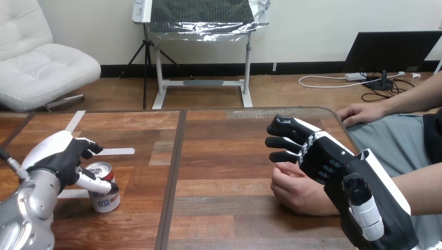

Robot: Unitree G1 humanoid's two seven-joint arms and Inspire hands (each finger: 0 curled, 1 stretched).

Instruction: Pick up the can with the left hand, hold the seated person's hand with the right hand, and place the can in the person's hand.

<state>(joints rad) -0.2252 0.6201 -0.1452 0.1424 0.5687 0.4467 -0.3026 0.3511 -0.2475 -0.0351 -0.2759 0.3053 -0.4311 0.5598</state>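
Left hand [62,159] close against can [107,200], on can's left side; cannot tell if it grips. Can stands upright on surface [224,156], left part. Right hand [323,156] loose, holding nothing, just over person's hand [297,192], well right of can.

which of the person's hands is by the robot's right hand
The lower person's hand, beside the right hand; the upper one lies apart, farther back.

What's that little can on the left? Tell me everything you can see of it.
The can is small, with a silvery metal top and a red-and-white label. It stands upright on the wooden table, near its left front. The robot's left hand is close against it, one finger curled across its front.
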